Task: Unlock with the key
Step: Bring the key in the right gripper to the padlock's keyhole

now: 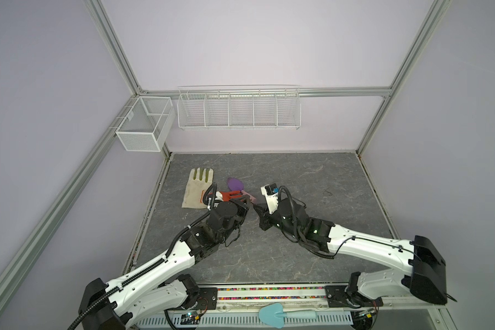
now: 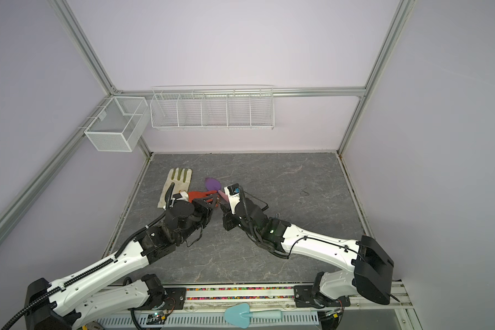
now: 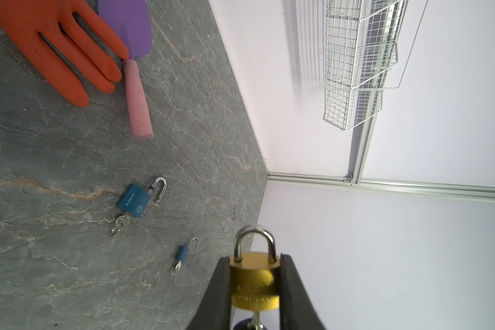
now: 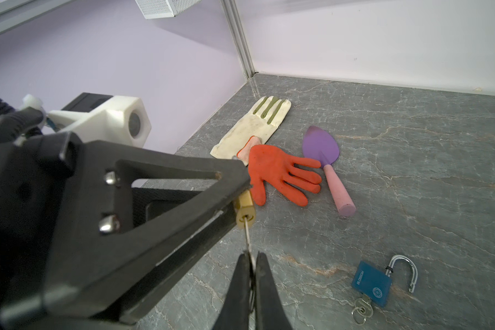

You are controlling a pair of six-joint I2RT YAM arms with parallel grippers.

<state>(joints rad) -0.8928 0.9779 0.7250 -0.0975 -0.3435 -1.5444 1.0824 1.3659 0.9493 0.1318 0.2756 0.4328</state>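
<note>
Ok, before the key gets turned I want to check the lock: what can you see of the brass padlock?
The brass padlock has a shiny gold-coloured metal body and a silver shackle pushed shut. It is held off the table, its sides clamped between the jaws of the left gripper. A key sits in its keyhole, pinched by the right gripper.

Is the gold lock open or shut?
Shut: the gold lock has both legs of its silver loop down in its body. The key is in its keyhole.
</note>
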